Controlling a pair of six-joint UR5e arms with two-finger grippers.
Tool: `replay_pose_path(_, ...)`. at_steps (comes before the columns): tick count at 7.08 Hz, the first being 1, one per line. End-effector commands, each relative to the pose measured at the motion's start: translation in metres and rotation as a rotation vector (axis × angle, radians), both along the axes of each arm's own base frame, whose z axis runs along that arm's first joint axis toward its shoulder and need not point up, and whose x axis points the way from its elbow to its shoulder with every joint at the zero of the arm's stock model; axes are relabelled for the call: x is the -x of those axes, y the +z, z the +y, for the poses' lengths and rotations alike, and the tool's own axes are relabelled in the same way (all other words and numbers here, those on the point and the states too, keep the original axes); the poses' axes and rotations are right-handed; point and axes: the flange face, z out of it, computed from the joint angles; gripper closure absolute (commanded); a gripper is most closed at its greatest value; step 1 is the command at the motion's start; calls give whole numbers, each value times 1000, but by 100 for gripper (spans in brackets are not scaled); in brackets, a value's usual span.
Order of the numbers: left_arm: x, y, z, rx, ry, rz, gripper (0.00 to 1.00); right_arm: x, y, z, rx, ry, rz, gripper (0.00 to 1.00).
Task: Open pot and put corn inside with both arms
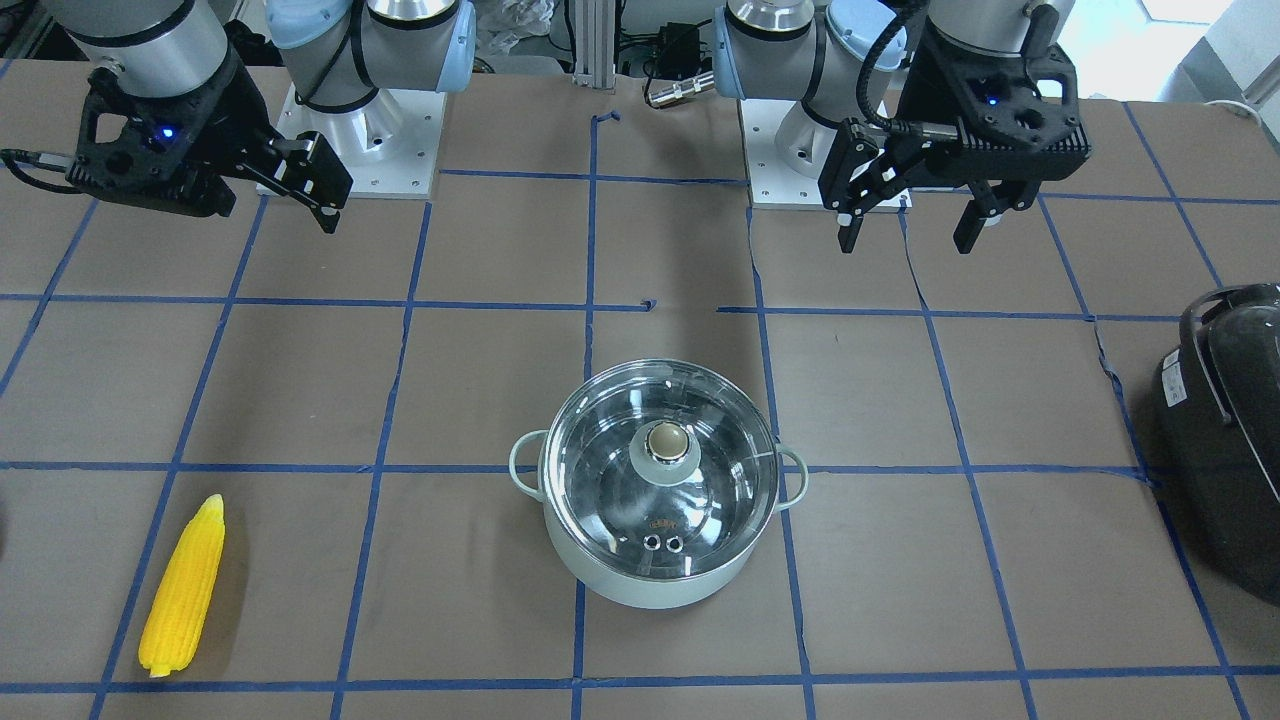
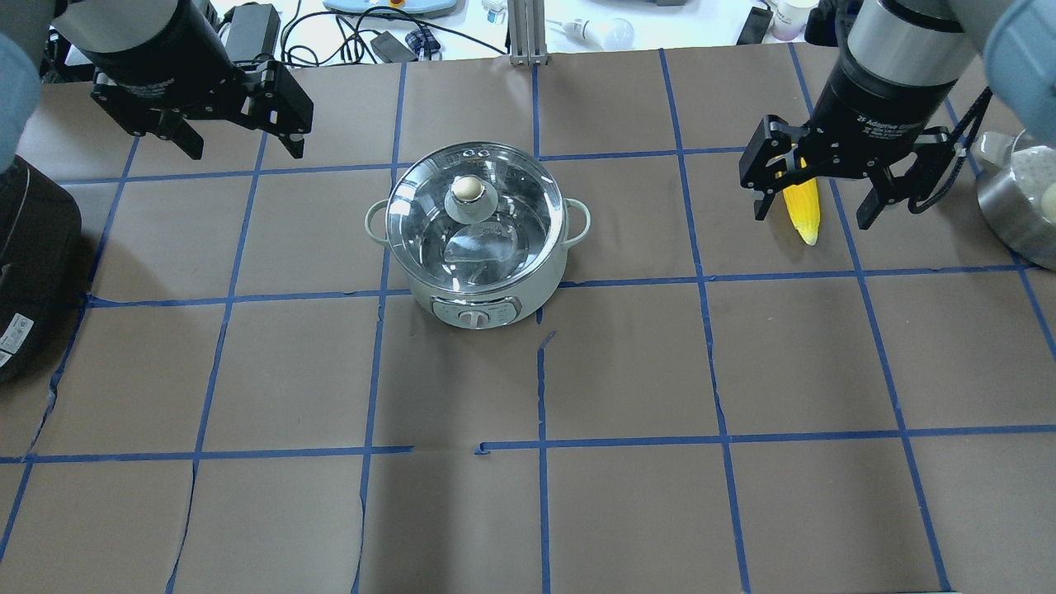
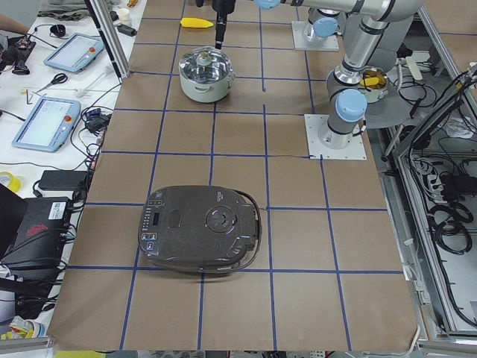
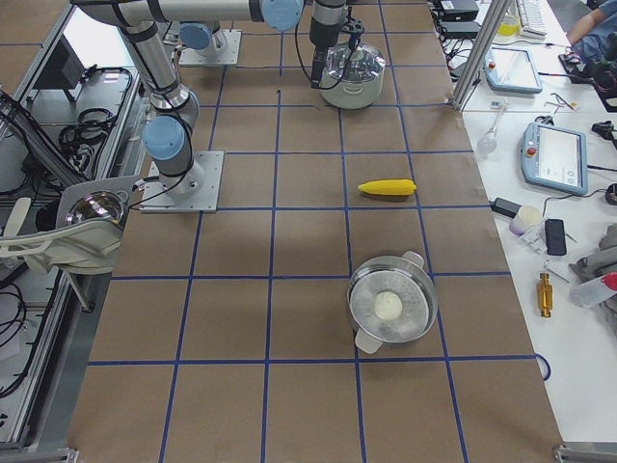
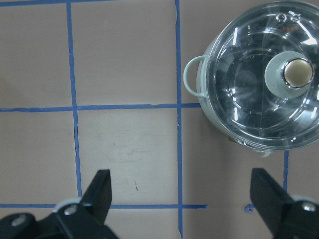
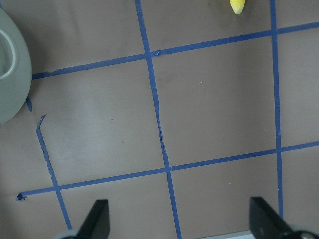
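Observation:
The pale mint-green pot [image 1: 640, 585] stands mid-table with its clear glass lid [image 1: 600, 460] on and the gold knob [image 1: 668, 440] on top. It also shows in the overhead view [image 2: 477, 297] and the left wrist view [image 5: 219, 124]. The yellow corn [image 1: 185, 590] lies flat on the table, apart from the pot, and shows in the overhead view [image 2: 802, 206] and at the top of the right wrist view [image 6: 238, 6]. My left gripper [image 2: 244, 147] hangs open and empty beside the pot. My right gripper [image 2: 813, 213] hangs open and empty above bare table.
A large black appliance [image 1: 1230, 430] sits at the table's end on my left and shows in the overhead view [image 2: 33, 264]. A steel pot [image 4: 390, 309] with a white knob stands at the end on my right. Blue tape lines grid the brown table.

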Motion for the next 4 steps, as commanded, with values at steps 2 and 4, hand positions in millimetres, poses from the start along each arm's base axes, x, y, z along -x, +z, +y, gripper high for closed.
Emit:
replay_pose_path(2,6,-6,2,-12,-11,48,0,-2,0,0,2,6,-6,0)
replay_pose_path(4,6,-5,4,-8,-12,43,0,-1,1,0,5,11,6,0)
